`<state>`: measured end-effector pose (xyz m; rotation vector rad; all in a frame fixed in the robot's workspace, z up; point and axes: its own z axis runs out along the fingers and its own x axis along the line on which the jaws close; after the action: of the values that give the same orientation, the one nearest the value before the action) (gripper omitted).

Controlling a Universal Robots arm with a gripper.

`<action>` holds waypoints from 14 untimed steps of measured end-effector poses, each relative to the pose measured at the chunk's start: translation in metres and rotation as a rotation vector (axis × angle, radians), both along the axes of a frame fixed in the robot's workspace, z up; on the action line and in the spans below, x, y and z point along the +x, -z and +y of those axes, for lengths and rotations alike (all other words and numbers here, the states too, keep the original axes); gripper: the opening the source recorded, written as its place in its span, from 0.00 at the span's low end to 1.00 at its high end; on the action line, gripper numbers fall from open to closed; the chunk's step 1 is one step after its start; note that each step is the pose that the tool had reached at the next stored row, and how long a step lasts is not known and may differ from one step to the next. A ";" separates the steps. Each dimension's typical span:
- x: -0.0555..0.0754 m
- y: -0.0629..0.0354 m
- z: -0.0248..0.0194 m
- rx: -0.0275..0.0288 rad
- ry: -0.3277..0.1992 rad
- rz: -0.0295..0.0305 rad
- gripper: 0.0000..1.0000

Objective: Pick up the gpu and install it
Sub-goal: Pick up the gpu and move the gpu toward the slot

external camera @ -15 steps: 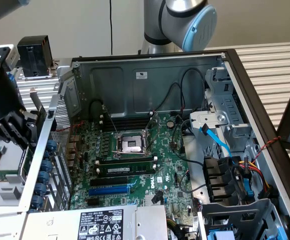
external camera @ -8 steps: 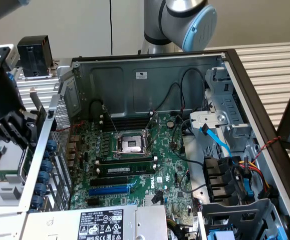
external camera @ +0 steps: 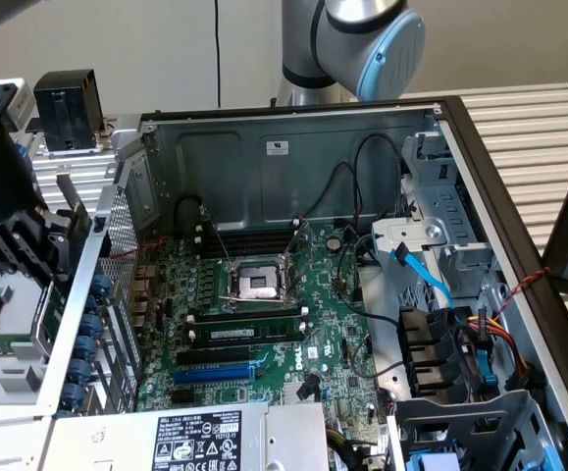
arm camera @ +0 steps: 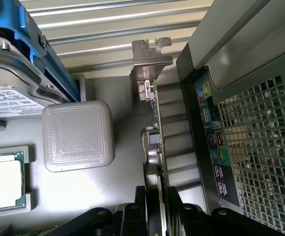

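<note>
Pickup done: gripper (arm camera: 159,204) fingers clamped on the gpu (arm camera: 152,123), held edge-on just outside the case (external camera: 293,147) by its rear panel (arm camera: 250,147); install not done, blue slot (external camera: 215,373) unfilled.

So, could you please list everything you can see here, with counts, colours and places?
computer case: one, grey metal, open, middle of the exterior view
motherboard: one, green, inside the case
power supply: one, grey with a black label, at the case's near end
data cable: one, blue, inside the case toward the exterior view's right
cooler block: one, black, on the table at the exterior view's left
processor chip: one, silver on green, in a tray outside the case
square block: one, white, beside the chip
gpu: one, green with a silver bracket, outside the case's rear panel
robot arm: one, grey with a blue cap, behind the case; jaws closed on the gpu
</note>
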<state>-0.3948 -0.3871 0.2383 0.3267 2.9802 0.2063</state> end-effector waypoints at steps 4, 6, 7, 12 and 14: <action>0.000 -0.0061 0.0000 0.0000 0.000 0.0000 0.29; 0.000 -0.0086 0.0000 0.0000 0.000 0.0000 0.29; 0.000 -0.0097 0.0000 0.0000 0.000 0.0000 0.29; 0.000 -0.0142 0.0000 0.0001 0.000 -0.0002 0.29; 0.000 -0.0155 0.0000 -0.0001 0.000 0.0001 0.29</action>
<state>-0.3948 -0.3871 0.2538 0.3267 2.9803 0.2062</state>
